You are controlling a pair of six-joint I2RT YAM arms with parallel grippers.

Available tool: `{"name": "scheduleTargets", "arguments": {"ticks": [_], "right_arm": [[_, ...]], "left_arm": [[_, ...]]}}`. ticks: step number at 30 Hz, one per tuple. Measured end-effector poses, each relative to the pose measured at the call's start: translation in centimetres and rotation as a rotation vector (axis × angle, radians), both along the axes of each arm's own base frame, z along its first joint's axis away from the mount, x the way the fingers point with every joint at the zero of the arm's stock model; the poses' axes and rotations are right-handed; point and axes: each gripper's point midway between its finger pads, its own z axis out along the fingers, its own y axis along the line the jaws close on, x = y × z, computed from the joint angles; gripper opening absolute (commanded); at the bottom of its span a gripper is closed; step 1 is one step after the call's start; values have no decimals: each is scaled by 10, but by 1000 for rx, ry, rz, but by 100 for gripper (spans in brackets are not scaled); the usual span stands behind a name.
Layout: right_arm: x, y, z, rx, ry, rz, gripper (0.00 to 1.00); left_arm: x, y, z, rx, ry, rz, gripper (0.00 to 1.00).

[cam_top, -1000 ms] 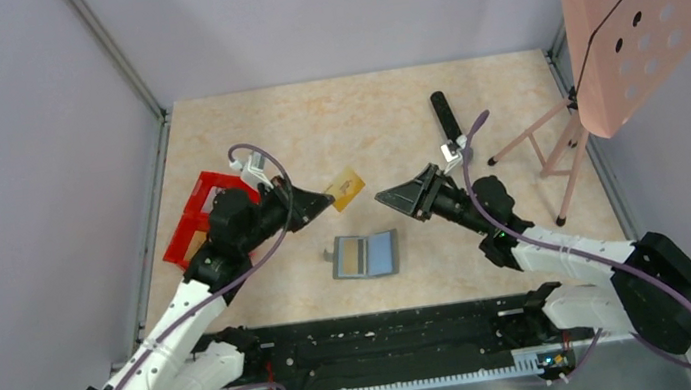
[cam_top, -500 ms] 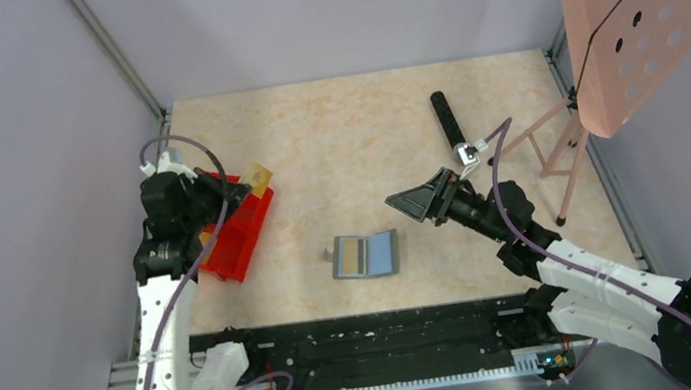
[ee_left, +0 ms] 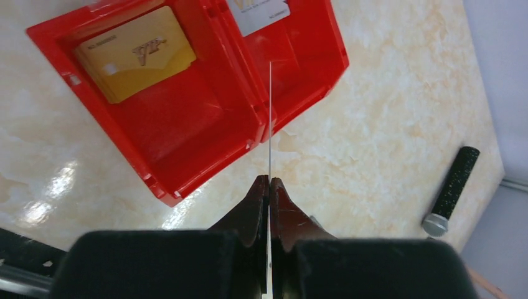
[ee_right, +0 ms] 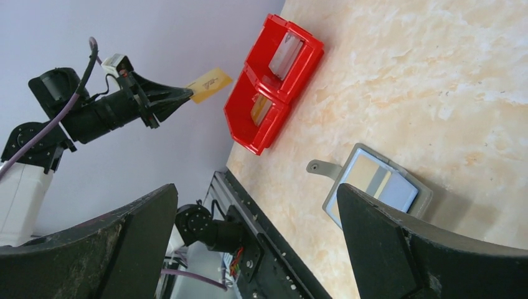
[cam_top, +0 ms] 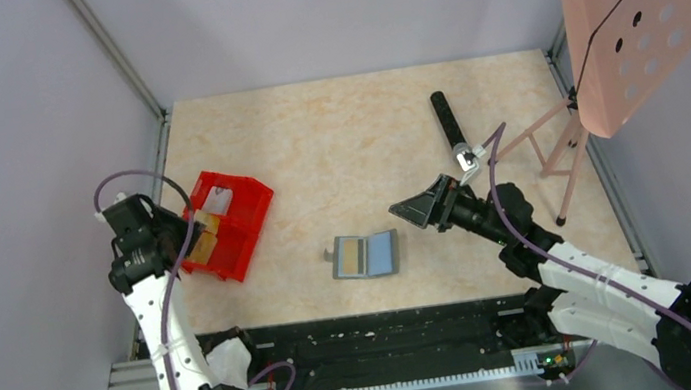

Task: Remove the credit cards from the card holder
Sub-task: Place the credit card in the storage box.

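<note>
Left gripper (ee_left: 269, 182) clamps a gold card (ee_right: 208, 84) edge-on over the red bin (ee_left: 187, 162); right gripper (cam_top: 421, 207) gapes empty, the card holder (cam_top: 366, 255) lying open just ahead, below it — light, slide-prone, so pinch any remaining card's stiff exposed edge.

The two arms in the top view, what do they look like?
The left arm and right arm share white lower links, black joints and a purple cable each. The left gripper and right gripper are black with tapered, wedge-shaped fingers.
</note>
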Motion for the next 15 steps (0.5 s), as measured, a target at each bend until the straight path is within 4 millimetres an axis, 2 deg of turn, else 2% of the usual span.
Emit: {"name": "scheduleTargets", "arguments": {"ticks": [10, 15], "right_arm": [[-1, -1, -1, -2, 4, 12, 99], [0, 1, -3, -2, 8, 19, 99]], "left_arm": [[-14, 20, -13, 63, 82, 73, 0], [-11, 26, -29, 39, 149, 82, 0]]}}
